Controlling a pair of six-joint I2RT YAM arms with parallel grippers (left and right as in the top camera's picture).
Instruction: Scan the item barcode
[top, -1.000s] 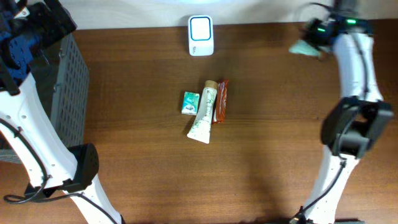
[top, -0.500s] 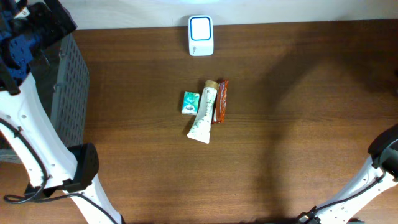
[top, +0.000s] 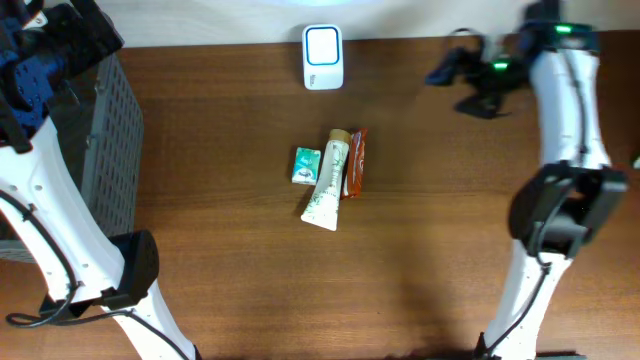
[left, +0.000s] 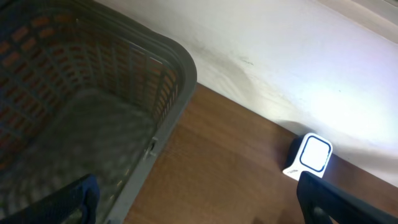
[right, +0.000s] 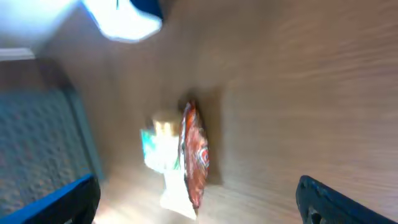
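Three items lie together at the table's middle: a small green box (top: 306, 165), a white tube (top: 326, 180) and a red packet (top: 354, 162). The white barcode scanner (top: 323, 57) stands at the back edge. My right gripper (top: 458, 88) hovers open and empty at the back right, apart from the items. Its blurred wrist view shows the red packet (right: 194, 152), the tube (right: 171, 165) and the scanner (right: 124, 15) ahead of the gripper (right: 199, 210). My left gripper (left: 199, 214) is open and empty, held over the basket's rim, with the scanner (left: 309, 155) ahead.
A grey slatted basket (top: 110, 150) stands at the left edge of the table; it fills the left part of the left wrist view. A white wall runs behind the table's back edge.
A second ago my right gripper held a pale green thing at the back right. It swung off to the right, and is now back over the table, open and empty.
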